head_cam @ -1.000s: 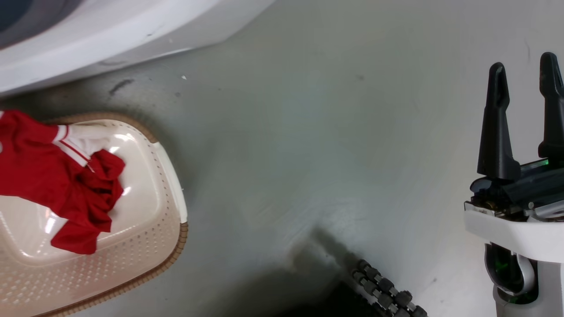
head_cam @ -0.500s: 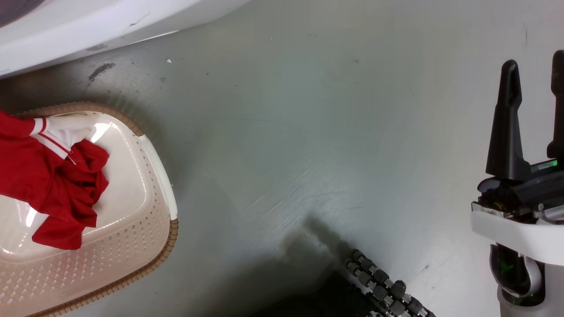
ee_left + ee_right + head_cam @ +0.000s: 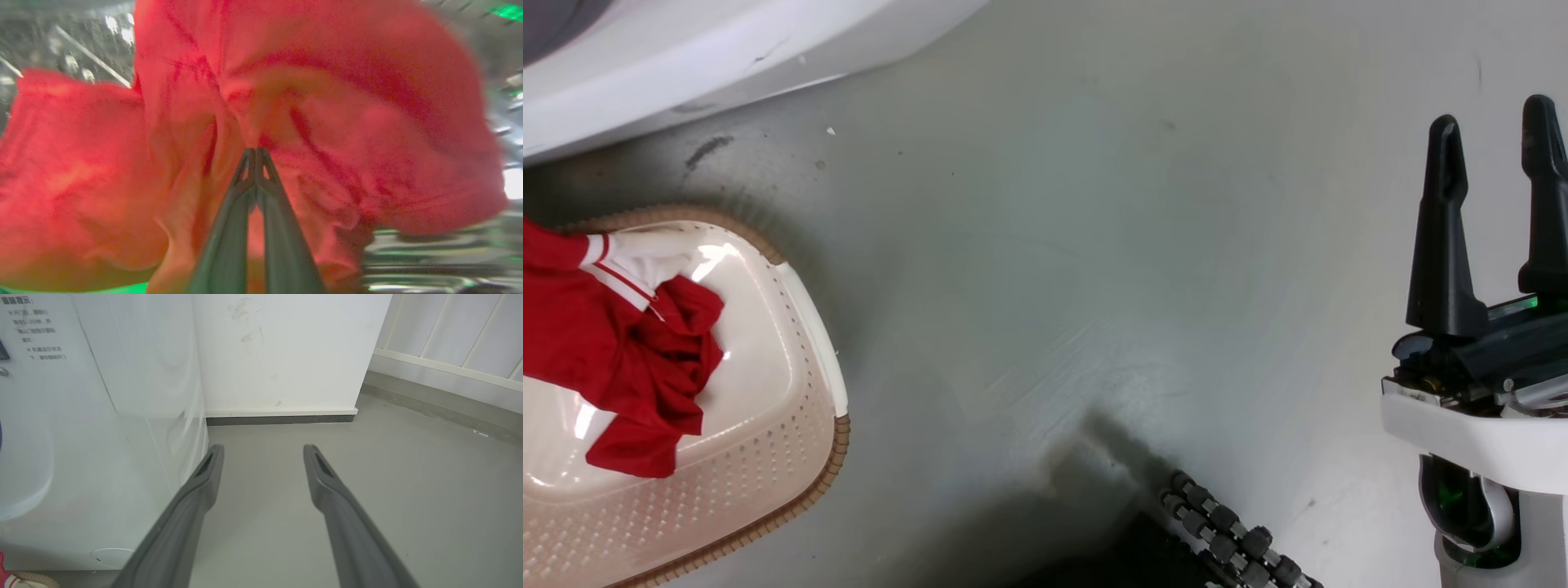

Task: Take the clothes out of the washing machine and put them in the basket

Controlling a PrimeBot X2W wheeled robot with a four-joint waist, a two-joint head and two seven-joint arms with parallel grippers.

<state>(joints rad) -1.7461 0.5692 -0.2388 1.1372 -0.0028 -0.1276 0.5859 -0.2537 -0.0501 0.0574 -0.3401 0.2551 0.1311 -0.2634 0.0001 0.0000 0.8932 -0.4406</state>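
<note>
Grey smooth floor (image 3: 1094, 245) across most of the head view, with a dark scuff near the upper left. At the top left corner, the slanted white front of a large washing machine (image 3: 686, 73). Just below it, at the frame's left edge, on the floor: a small cream plastic basket with perforated sides and a brown woven-look rim (image 3: 792, 457). In the basket, a crumpled bright red garment with white stripes and a white cuff (image 3: 621, 359), bunched over the upper-left part of the bottom, covering the rim there and running off the frame.

At the lower right, the right gripper (image 3: 1492, 114): two long dark fingers upright, set well apart, nothing between them, over bare floor, well away from the basket. Same spread fingers in the right wrist view, aimed along the floor beside the machine's white side, with a white wall (image 3: 286, 355) and a pale slatted railing (image 3: 449, 335) beyond. At the bottom of the head view, black ribbed rollers (image 3: 1233, 539).

In the left wrist view, the left gripper (image 3: 256, 152), fingers pressed tight together, tips nipping a fold of bright red fabric (image 3: 347, 122) (blurred, billowing around them on every side). Cannot tell whether this is the same piece as in the basket. Behind it, smeared glinting metal (image 3: 81, 45).
</note>
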